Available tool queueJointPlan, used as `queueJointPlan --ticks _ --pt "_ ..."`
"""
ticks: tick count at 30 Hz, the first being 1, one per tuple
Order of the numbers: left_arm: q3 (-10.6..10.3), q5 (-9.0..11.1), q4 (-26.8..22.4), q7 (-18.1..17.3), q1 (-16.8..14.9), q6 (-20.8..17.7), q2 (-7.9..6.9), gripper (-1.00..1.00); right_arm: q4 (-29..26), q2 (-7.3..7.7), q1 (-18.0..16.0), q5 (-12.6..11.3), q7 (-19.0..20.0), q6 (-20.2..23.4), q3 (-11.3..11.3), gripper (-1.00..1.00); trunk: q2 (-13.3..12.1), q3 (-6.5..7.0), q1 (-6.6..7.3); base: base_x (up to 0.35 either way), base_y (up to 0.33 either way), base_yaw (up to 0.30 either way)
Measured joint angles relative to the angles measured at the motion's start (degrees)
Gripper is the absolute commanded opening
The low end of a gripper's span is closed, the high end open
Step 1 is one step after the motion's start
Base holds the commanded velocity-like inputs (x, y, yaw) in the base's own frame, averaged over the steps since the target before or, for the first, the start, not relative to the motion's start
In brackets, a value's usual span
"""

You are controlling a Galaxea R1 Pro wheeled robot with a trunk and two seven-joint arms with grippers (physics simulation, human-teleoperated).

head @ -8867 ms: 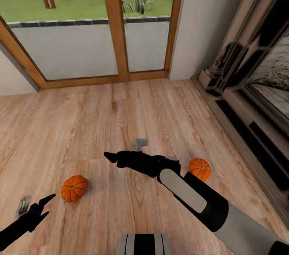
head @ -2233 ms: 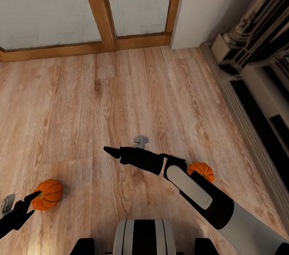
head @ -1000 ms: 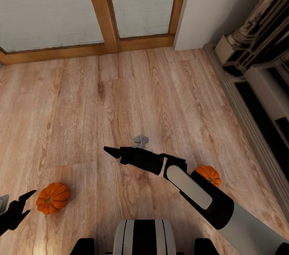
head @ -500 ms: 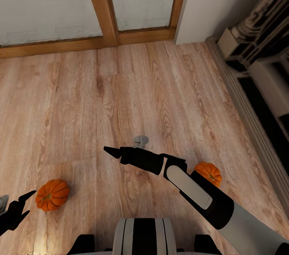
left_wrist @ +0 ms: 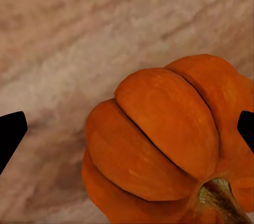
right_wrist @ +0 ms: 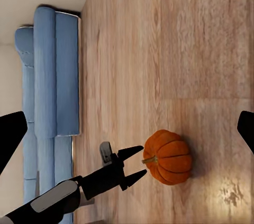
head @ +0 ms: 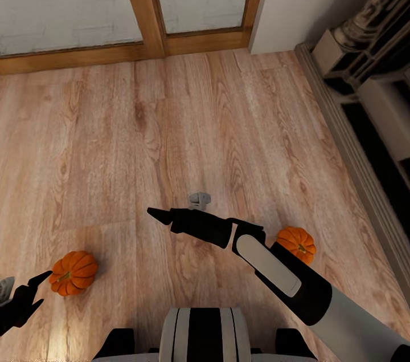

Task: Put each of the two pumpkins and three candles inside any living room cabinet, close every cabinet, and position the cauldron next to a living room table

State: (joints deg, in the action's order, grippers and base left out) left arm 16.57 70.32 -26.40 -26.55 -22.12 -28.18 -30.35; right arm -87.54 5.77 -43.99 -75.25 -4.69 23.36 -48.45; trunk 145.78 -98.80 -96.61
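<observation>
Two orange ribbed pumpkins lie on the wooden floor. One pumpkin (head: 74, 272) (left_wrist: 164, 139) (right_wrist: 166, 156) is at the lower left. My left gripper (head: 40, 291) (right_wrist: 138, 161) is open right beside it, fingertips at its near edge and not closed around it. The other pumpkin (head: 296, 243) lies at the right, partly behind my right forearm. My right gripper (head: 155, 214) hovers over bare floor in the middle; in the right wrist view its jaws stand wide apart, open and empty. The candles, cabinet, cauldron and table are out of view.
A wood-framed glass door (head: 149, 3) closes the far side. A dark and pale built-in structure (head: 370, 65) runs along the right wall. A blue sofa (right_wrist: 53, 76) stands beyond the left pumpkin. My own base (head: 205, 333) is at the bottom edge.
The whole picture has shifted a little, so the camera moved. The left pumpkin now lies more in line with my left gripper's fingertips. Both grippers stay open.
</observation>
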Motion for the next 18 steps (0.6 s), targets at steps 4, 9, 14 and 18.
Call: queueJointPlan --ticks 4,9,14,18 --pt "-0.12 -0.09 0.06 -0.33 0.00 0.00 0.16 1.00 0.01 0.00 0.00 -0.01 0.00 0.00 0.01 1.00 0.00 0.00 0.00 0.000 0.000 0.000" --pt "-0.07 -0.73 -0.58 -0.52 -0.03 -0.10 0.49 1.00 0.01 0.00 0.03 -0.01 0.00 0.00 0.01 1.00 0.00 0.00 0.01 0.000 0.000 0.000" --pt "1.21 -2.91 -0.96 -0.87 -0.08 -0.45 1.07 1.00 0.01 -0.05 0.01 -0.06 0.02 0.00 0.00 1.00 0.00 0.01 0.01 0.000 0.000 0.000" --pt "1.70 -3.58 -0.91 -0.87 -0.07 -0.33 1.12 1.00 0.00 -0.01 0.00 -0.20 0.06 0.00 0.01 1.00 0.00 0.01 0.01 0.000 0.000 0.000"
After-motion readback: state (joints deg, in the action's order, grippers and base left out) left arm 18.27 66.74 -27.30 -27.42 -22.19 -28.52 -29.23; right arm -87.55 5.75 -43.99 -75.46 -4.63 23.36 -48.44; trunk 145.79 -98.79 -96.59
